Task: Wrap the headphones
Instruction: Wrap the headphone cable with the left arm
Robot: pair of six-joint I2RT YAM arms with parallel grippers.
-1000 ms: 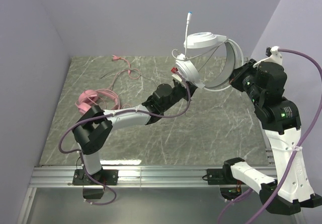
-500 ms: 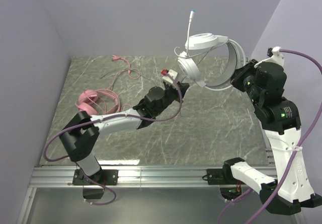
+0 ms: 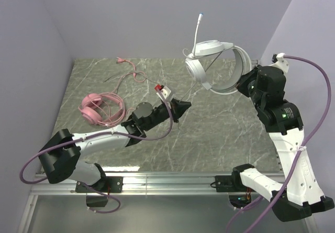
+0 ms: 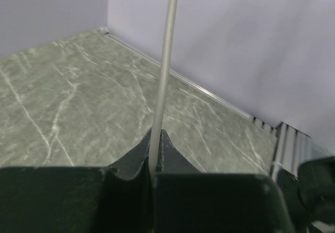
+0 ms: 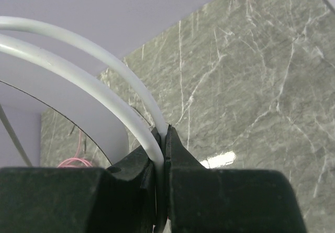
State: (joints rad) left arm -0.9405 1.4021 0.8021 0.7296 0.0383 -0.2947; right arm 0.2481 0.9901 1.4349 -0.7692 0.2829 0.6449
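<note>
Above the grey marbled counter [image 3: 220, 139], the white-grey over-ear headset with round cups [image 3: 198, 70] is held aloft at far right, its headband clamped in the closed right hand [image 5: 163, 139]; the pink padded headset [image 3: 94, 110] lies at left, cord loose. The thin grey cord [image 4: 166, 60] is pinched taut in the closed left hand [image 4: 155, 149]; winding it round the band is judged next

I count two headsets: a pink headset [image 3: 95, 110] by the tabletop's [image 3: 225, 139] left edge, a white headset [image 3: 199, 70] aloft. Two arms: left arm [image 3: 104, 136], right arm [image 3: 285, 120]. Two grippers: left gripper [image 3: 185, 106], right gripper [image 3: 241, 85]. One tabletop.
</note>
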